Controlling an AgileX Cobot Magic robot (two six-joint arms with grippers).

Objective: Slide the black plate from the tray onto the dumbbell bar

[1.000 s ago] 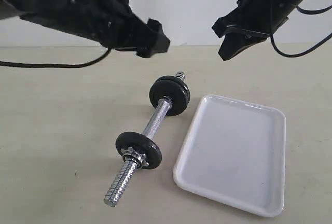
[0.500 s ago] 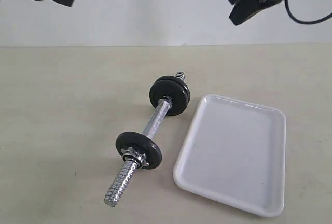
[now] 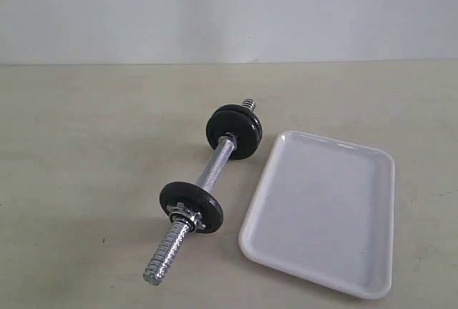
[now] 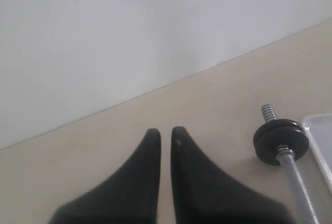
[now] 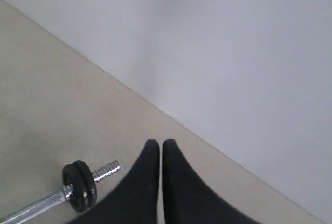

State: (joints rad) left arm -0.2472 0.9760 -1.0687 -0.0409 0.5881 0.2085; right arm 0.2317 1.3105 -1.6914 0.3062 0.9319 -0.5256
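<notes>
Black left tool [image 4: 166,132] and right tool [image 5: 161,143] hang high above the table [image 4: 218,105], both pinched narrow, empty.

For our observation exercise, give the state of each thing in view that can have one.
Glossy white rectangular tray: flat on table, nothing in it.
Chrome threaded dumbbell bar: lying beside tray, carrying black discs.
Left gripper: jaws shut, holding nothing.
Right gripper: jaws shut, holding nothing.
</notes>
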